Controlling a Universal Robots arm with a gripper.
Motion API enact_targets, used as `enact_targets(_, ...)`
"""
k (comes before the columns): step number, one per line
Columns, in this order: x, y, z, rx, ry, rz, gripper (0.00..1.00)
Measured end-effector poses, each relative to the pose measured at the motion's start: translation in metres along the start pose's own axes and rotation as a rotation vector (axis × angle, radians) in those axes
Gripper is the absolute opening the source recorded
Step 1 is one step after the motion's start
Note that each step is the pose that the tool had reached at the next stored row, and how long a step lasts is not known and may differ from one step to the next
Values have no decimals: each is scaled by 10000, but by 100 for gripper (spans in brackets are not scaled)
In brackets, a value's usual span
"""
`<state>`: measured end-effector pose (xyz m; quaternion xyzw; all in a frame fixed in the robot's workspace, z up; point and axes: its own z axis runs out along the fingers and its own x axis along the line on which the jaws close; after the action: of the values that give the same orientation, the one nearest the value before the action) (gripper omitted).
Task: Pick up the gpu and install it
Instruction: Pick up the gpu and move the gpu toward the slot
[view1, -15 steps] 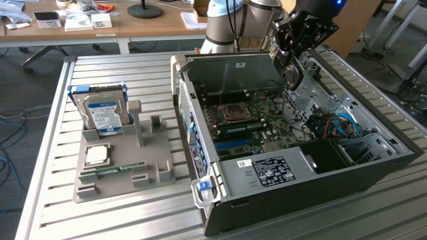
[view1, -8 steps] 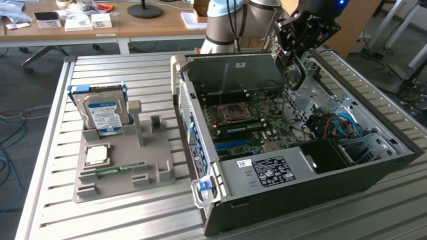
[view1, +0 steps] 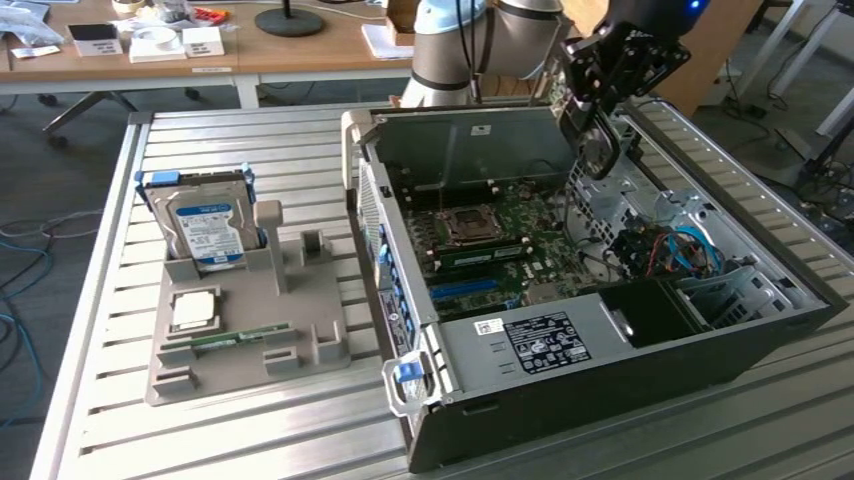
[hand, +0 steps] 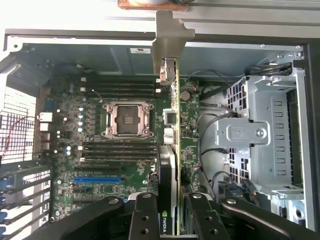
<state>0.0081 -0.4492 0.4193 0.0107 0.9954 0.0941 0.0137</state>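
**A:** What do we see far from the gripper, at the exterior view's left?

**B:** We see a grey holder (view1: 247, 350) on the slatted table (view1: 94, 400), well apart from the gripper (view1: 597, 145). A hard drive (view1: 207, 228) stands upright in it. A square silver chip (view1: 194, 310) and a RAM stick (view1: 240, 338) lie flat there.

**A:** And nearer to it?

**B:** There is the open computer case (view1: 601, 385), lying on its side. The gripper hangs over its far part, above the motherboard (view1: 501, 250).

**A:** Is it grasping something?

**B:** Yes. In the wrist view its fingers (hand: 145, 217) are clenched on the gpu (hand: 169, 165), one on each face. The card stands on edge. Its metal bracket (hand: 167, 37) points away from the gripper, toward the case wall.

**A:** What is around the card?

**B:** On one side we see the processor socket (hand: 126, 120) and the memory slots (hand: 120, 150). On the other side black cables (hand: 210, 130) run just beside it, and then comes the silver drive cage (hand: 260, 135). Whether the card touches the board, we cannot tell.
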Motion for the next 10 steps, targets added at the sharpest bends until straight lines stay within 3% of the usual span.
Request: enact_targets(10,-184,3,5,0,0,-1,27)
